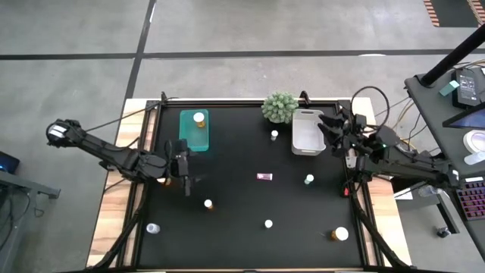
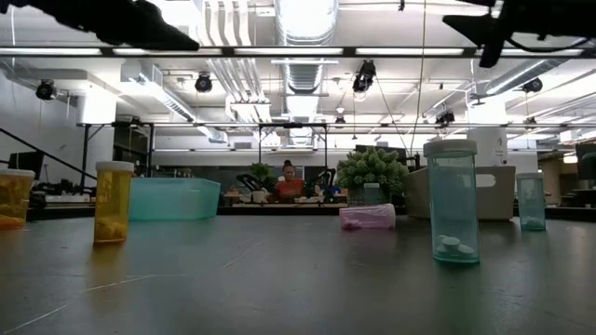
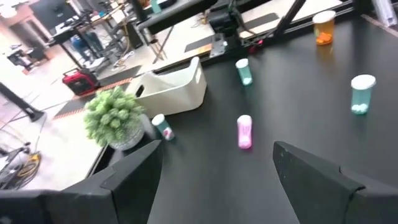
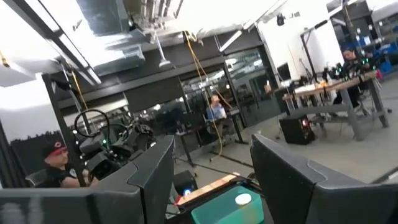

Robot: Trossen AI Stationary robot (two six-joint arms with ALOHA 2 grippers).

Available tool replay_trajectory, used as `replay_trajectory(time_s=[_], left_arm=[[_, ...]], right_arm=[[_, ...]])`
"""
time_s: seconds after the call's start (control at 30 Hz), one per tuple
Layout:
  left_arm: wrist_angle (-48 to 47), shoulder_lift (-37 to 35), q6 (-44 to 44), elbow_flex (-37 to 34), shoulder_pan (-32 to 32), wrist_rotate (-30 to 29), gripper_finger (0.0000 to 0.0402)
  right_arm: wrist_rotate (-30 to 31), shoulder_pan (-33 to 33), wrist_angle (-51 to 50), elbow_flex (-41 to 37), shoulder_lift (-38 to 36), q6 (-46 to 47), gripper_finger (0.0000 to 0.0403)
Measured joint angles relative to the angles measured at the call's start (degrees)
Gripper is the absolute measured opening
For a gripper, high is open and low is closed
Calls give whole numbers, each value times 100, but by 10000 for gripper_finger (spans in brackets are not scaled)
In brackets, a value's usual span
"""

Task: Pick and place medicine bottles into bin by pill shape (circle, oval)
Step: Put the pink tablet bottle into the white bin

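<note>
Small white-capped bottles stand scattered over the black table in the high view: an amber one (image 1: pixel 199 118) inside the teal bin (image 1: pixel 194 136) at upper left, another amber one (image 1: pixel 208 204) just left of lower centre, a pale one (image 1: pixel 153 227) at the lower left edge, and a larger amber one (image 1: pixel 339 234) at lower right. Pale teal ones stand at upper centre (image 1: pixel 274 135), right of centre (image 1: pixel 309 180) and lower centre (image 1: pixel 268 224). A pink bottle (image 1: pixel 264 176) lies on its side at mid-frame, and the white bin (image 1: pixel 308 131) sits at upper right, apparently holding none.
</note>
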Motion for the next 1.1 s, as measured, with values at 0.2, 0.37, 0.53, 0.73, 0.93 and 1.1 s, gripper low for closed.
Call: replay_trajectory(time_s=[0.2,0.37,0.53,0.73,0.93,1.1], left_arm=[[-15,-425,-5,-332,-2,-177,287],[12,-758,202,-277,-2,-426,287],[31,-1124,435,-275,-2,-632,287],[11,-1400,602,-286,0,-775,287],[-88,-1463,599,-299,0,-777,287],[-85,-1359,570,-302,-2,-777,287]], right_arm=[[0,0,-308,969,1126,47,201],[-1,0,-1178,1933,2006,37,201],[-6,2,-2102,2753,2869,39,201],[1,31,-3119,3727,3761,183,201],[-9,404,-4122,4641,4714,184,201],[0,867,-5023,5309,5499,224,201]])
